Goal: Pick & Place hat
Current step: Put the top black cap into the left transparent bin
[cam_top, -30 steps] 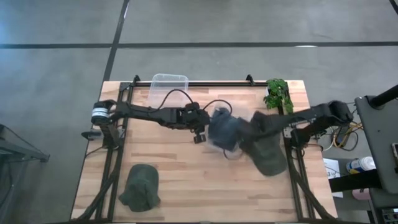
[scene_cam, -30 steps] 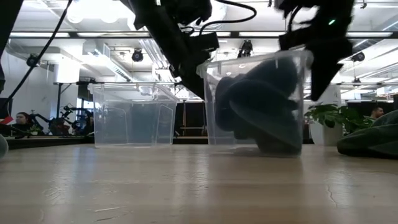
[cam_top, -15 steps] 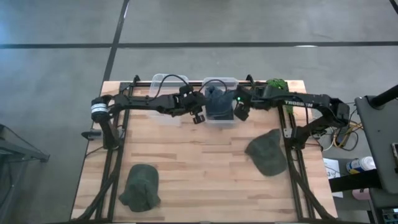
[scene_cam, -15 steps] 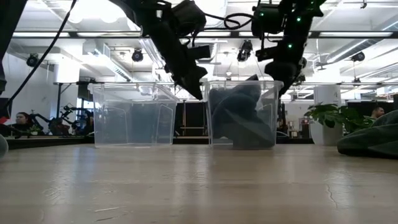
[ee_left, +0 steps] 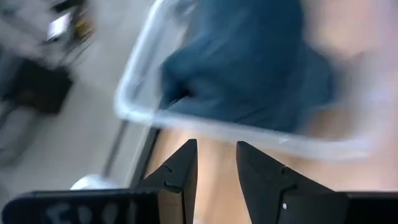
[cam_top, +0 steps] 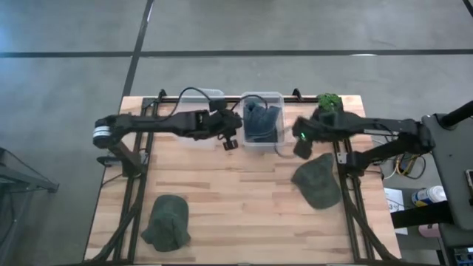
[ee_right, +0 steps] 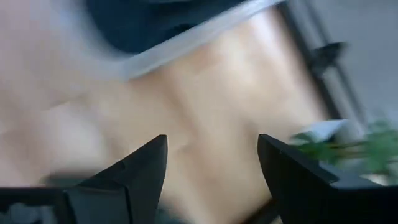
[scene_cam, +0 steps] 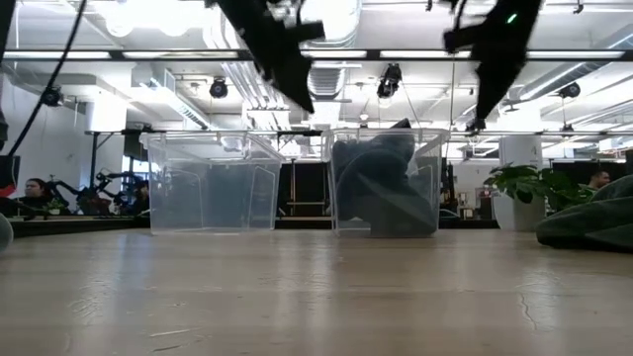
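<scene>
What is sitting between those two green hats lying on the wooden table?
Nothing: in the high view only bare wooden table separates the dark green hat at the front left from the olive green hat on the right.

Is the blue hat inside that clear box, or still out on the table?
Inside. The blue hat sits within the clear box, visible through its walls; neither arm holds it.

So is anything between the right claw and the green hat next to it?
No. The right claw, open and empty, hangs just above the green hat with only bare table between them.
</scene>
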